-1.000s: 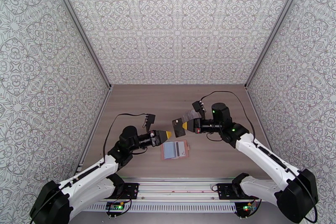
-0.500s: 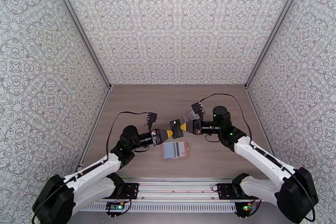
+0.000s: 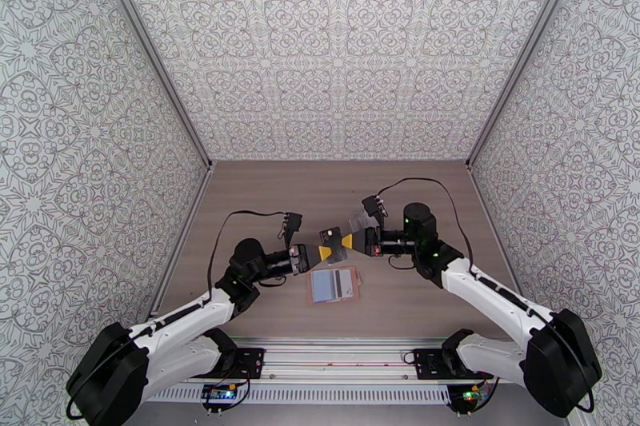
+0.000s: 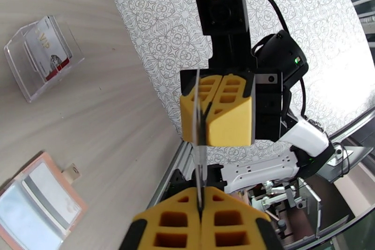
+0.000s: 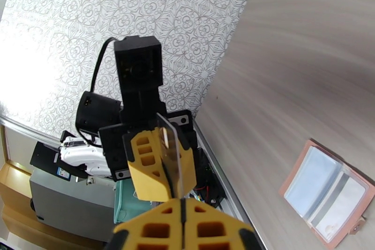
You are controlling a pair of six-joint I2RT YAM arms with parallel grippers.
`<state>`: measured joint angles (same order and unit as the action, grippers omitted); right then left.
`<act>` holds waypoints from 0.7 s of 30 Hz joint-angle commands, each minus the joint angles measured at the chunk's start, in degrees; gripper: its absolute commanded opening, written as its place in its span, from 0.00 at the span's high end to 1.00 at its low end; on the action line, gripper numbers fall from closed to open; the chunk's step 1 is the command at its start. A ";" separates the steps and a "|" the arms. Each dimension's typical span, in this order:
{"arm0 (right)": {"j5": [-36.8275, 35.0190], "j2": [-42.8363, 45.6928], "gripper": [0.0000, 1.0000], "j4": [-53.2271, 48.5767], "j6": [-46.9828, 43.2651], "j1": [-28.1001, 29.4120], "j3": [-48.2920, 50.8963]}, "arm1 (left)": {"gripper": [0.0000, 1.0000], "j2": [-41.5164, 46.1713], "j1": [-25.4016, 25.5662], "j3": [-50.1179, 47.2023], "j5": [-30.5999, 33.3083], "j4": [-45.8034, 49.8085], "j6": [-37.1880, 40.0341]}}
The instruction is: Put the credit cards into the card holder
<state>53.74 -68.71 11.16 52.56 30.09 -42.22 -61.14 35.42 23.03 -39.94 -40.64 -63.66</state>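
Card now pinched by left claw too, alongside right claw.

A dark card hangs on edge in the air. One end is pinched in the left gripper, and the opposite end is clamped between the fingertips of the right gripper. The card holder lies open and flat on the counter just beneath the two grippers. It is pinkish-brown, its blue-grey pockets face up and its snap tab sticks out sideways. A white card with a red mark leans inside a clear plastic box just beyond the right gripper.
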 commanded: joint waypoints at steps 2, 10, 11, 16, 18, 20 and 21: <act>5.30 -0.30 0.77 5.50 -0.25 0.80 1.99 | 1.00 1.45 0.18 -0.05 -2.41 -0.70 -0.85; 8.38 0.68 0.84 5.65 -2.99 0.89 2.62 | 1.00 3.79 0.18 0.00 -4.28 4.19 -0.08; 8.54 0.70 0.84 5.28 -3.54 0.90 2.53 | 1.00 4.00 0.13 0.13 -4.65 4.87 0.04; 9.27 0.31 0.85 4.62 -4.41 0.93 2.44 | 1.00 3.94 0.18 0.64 -5.67 7.72 0.93; 9.40 0.07 0.87 4.65 -4.48 1.01 2.44 | 1.00 3.71 0.22 0.55 -5.69 7.81 0.86; 9.50 -0.02 0.89 4.58 -4.59 1.01 2.47 | 1.00 3.35 0.43 0.60 -5.82 7.68 0.88; 9.52 -0.02 0.91 4.63 -4.57 0.98 2.54 | 1.00 3.19 0.57 0.62 -5.82 7.60 0.90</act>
<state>61.39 -68.73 15.38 49.01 30.44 -40.07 -57.69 35.48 23.03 -44.34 -35.92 -64.03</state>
